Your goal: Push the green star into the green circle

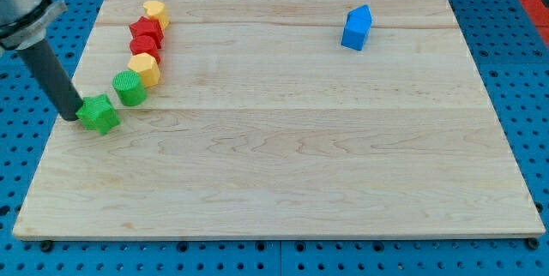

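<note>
- The end effector is a straight dark rod with nothing to open or close and nothing held; my tip (74, 117) rests on the desk (283, 165) near its edge at the view's left.
- The green star (99, 114) lies just to the view's right of my tip, apparently touching it, though the contact line is hard to make out where the rod's dark end meets the block.
- The green circle (130, 88) sits up and to the view's right of my tip, just beyond the star; the two green blocks look close together, with a narrow gap between them.
- Farther from my tip along the same slanted line toward the view's top stand a yellow block (145, 69), then two red blocks (144, 46) (147, 29) pressed together, then a second yellow block (156, 12) at the far end of the row.
- A blue block (356, 27), shaped like a small house, stands alone well away from my tip, far toward the view's right and top.
- The rod leans up and toward the view's left from my tip, into its grey mount (21, 6) at the corner of the view.
</note>
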